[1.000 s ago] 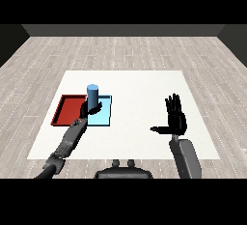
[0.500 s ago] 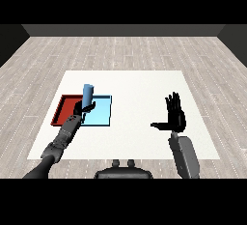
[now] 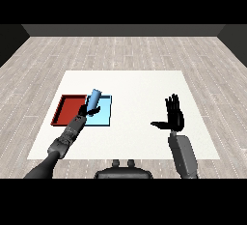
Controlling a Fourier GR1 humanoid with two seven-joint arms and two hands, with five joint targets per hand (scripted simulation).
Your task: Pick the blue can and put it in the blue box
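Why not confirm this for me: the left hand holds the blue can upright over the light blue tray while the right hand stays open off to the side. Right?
Not quite. In the head view the blue can is tilted, its top leaning to the right, not upright. The rest holds: the left hand curls round it over the light blue tray, and the right hand is open off to the side.

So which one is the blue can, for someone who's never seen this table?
Start at the white table and find the two trays at its left side. The blue can is over the light blue tray, tilted, with the left hand curled round it. It's the only cylinder there.
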